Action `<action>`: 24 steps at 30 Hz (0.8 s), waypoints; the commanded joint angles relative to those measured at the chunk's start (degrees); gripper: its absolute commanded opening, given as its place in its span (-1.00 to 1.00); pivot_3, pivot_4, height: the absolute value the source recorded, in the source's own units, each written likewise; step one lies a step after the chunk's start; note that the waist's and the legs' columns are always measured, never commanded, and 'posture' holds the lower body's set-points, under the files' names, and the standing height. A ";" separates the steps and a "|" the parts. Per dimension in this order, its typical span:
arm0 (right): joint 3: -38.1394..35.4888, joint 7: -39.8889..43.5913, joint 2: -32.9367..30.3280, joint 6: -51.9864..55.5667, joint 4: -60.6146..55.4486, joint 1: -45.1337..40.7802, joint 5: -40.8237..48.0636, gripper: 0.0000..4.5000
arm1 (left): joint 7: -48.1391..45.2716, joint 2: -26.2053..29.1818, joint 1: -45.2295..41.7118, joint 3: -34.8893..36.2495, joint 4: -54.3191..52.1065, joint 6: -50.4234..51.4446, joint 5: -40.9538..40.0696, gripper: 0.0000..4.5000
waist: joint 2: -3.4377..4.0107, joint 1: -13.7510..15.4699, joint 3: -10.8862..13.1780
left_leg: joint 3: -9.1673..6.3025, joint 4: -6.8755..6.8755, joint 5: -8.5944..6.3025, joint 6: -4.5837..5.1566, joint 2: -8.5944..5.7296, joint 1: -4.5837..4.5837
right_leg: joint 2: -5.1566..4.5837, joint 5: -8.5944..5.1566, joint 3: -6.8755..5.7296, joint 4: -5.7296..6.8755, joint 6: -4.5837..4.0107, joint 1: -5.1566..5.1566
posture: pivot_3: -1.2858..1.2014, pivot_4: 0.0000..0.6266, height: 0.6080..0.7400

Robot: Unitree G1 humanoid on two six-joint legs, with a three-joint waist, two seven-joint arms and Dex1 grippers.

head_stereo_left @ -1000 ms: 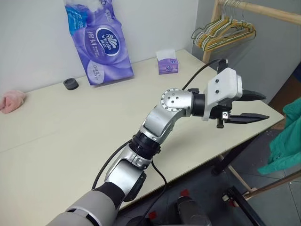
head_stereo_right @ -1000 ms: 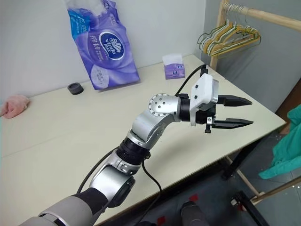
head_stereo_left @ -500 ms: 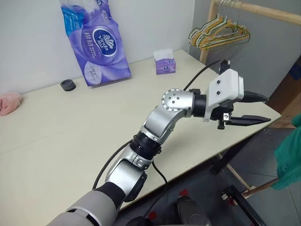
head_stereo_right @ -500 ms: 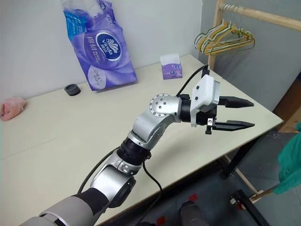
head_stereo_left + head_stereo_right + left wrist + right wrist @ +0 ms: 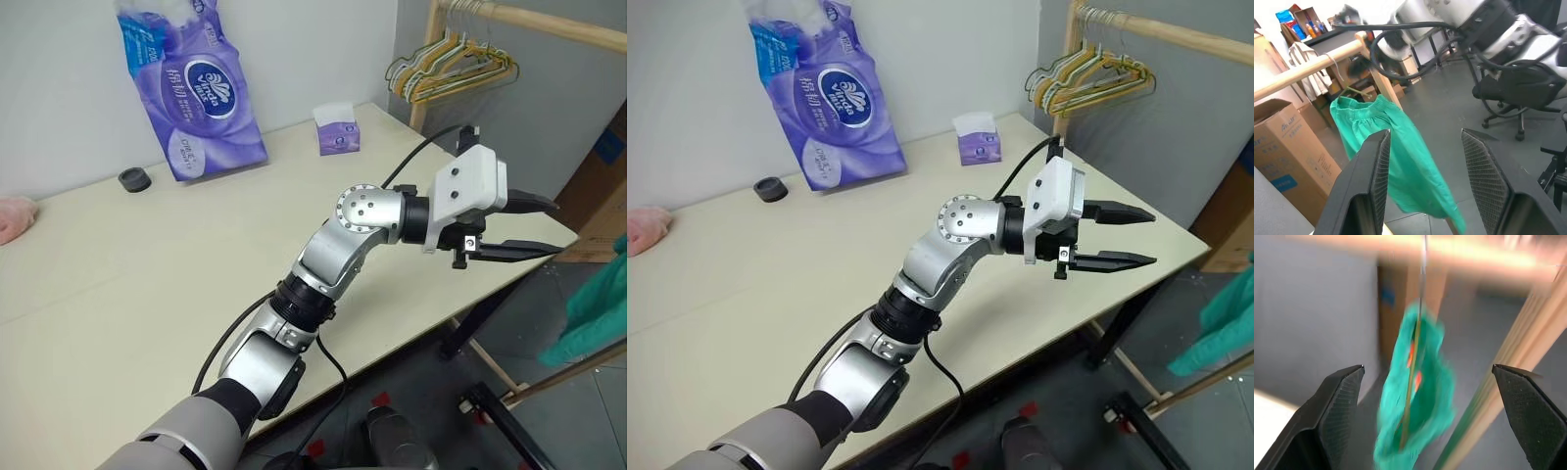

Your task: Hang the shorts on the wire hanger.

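Note:
The teal-green shorts (image 5: pixel 1400 147) hang on the wire hanger (image 5: pixel 1417 333), whose hook (image 5: pixel 1348 91) sits over a wooden rail (image 5: pixel 1303 71). They also show at the right edge past the table (image 5: pixel 596 304). My left gripper (image 5: pixel 556 227) is held level over the table's right corner. It points toward the shorts and is open, with nothing between its fingers. My right gripper (image 5: pixel 1427 367) faces the hanging shorts, open wide, with both fingers clear of the cloth. Part of my right arm (image 5: pixel 1474 24) shows above the shorts.
On the cream table (image 5: pixel 147 264) are a purple tissue pack (image 5: pixel 191 98), a small tissue box (image 5: pixel 336 137), a black cap (image 5: pixel 134 179) and a pink cloth (image 5: pixel 10 217). Bunched hangers (image 5: pixel 451 73) hang on the rack. Beyond the rail are a cardboard box (image 5: pixel 1283 147) and an office chair (image 5: pixel 1533 93).
The camera has turned slightly, so the table's things sit further left. The shorts have swayed at the right edge. My left gripper has stayed where it was.

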 commanded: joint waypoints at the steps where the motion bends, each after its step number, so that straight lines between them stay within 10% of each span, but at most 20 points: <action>1: 2.69 1.36 1.60 -9.96 -9.22 2.74 -0.78 0.99 | 3.23 2.55 0.34 1.92 0.09 -0.51 2.19 0.07 | -0.02 -0.49 0.01 | -0.01 0.00 0.00 0.00 0.01 0.00 | 0.00 0.00 0.00 0.00 0.01 0.00 | -0.26 -0.75 1.00; 13: 21.92 5.27 28.72 -28.62 -21.33 17.29 2.42 0.99 | 36.33 10.47 17.31 15.88 -8.60 12.02 12.17 0.07 | -0.25 1.28 -0.02 | -0.28 0.06 0.04 -0.08 0.09 0.00 | -0.23 0.09 -0.15 0.27 -0.09 -0.17 | -0.13 -0.75 1.00; 24: 35.29 3.98 45.86 -56.96 3.80 17.07 -3.25 0.99 | 61.18 8.98 35.85 24.67 -19.68 16.08 22.00 0.07 | -1.08 14.37 -0.36 | -0.53 0.06 0.23 -0.57 0.05 -0.35 | -0.33 0.60 -0.49 0.27 -0.82 -0.76 | 0.05 -0.78 1.00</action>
